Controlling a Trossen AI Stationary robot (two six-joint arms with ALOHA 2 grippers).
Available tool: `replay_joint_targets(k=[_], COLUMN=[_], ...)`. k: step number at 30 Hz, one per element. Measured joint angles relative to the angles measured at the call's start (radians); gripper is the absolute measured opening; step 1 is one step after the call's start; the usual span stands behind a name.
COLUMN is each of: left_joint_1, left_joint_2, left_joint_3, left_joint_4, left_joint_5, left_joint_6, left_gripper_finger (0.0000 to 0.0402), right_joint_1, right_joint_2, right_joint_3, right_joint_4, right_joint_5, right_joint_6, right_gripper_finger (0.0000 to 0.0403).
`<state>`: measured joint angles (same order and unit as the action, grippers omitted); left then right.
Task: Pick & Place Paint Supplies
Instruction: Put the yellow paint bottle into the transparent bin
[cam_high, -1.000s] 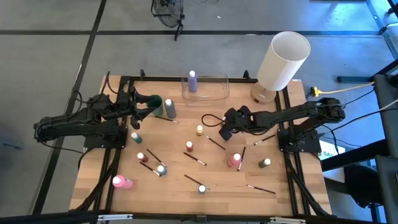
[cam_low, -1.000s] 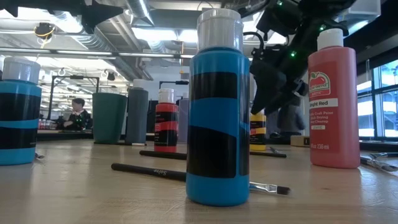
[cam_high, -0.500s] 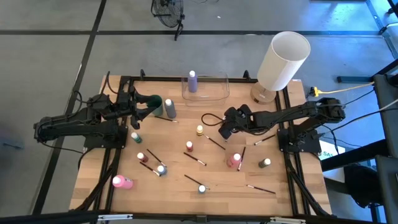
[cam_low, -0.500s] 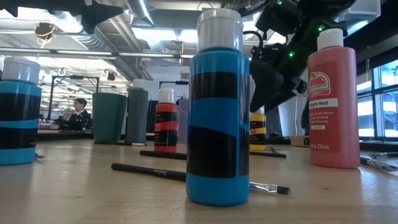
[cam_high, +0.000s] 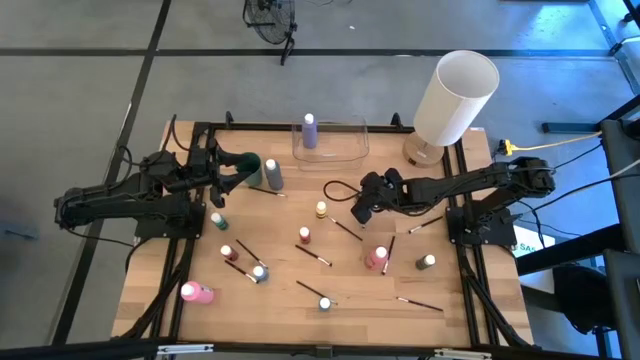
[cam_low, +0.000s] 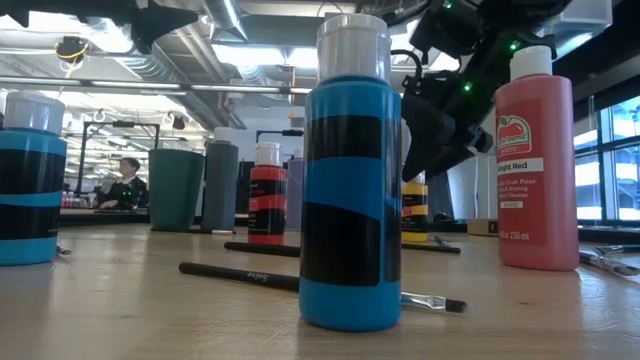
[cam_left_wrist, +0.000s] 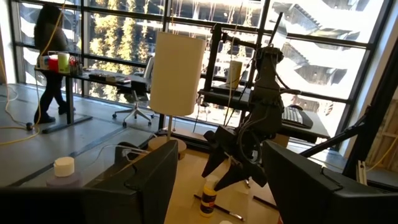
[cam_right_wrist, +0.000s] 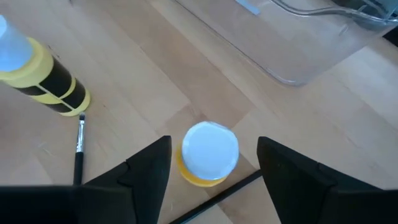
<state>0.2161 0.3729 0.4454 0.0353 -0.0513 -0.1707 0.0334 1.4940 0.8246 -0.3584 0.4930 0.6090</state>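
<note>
A yellow paint bottle with a white cap (cam_right_wrist: 210, 154) stands on the table between the fingers of my right gripper (cam_right_wrist: 214, 144), which is open. A narrow gap shows on each side of the cap. In the high view my right gripper (cam_high: 360, 210) hides this bottle. The low view shows its body (cam_low: 415, 212) under the fingers. A second yellow bottle (cam_high: 321, 211) stands just to its left. More bottles and thin dark paintbrushes (cam_high: 345, 230) lie scattered over the table. My left gripper (cam_high: 230, 172) waits open at the far left, by a dark green cylinder (cam_high: 248, 166).
A clear container (cam_high: 330, 142) holding a lilac bottle (cam_high: 309, 130) stands at the far edge, and a large white cylinder (cam_high: 455, 95) at the far right. A grey bottle (cam_high: 272, 175), a pink bottle (cam_high: 376, 258) and a blue bottle (cam_low: 350, 190) stand nearby. One brush (cam_right_wrist: 217, 193) lies beside the framed bottle.
My right gripper's fingers have drawn a little closer together around the yellow bottle, while the arm has stayed in place. The bottle has not moved.
</note>
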Motion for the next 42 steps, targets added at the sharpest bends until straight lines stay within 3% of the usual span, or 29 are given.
replay_joint_targets(k=[42], left_joint_1=[0.0], left_joint_2=[0.0], left_joint_3=[0.0], left_joint_4=[-0.002], left_joint_5=[0.0], left_joint_6=[0.0], left_gripper_finger=[0.023], right_joint_1=[-0.022], right_joint_2=[0.046], right_joint_3=[0.0], right_joint_4=[0.014], right_joint_5=[0.004], right_joint_6=[-0.023], right_gripper_finger=[0.0214])
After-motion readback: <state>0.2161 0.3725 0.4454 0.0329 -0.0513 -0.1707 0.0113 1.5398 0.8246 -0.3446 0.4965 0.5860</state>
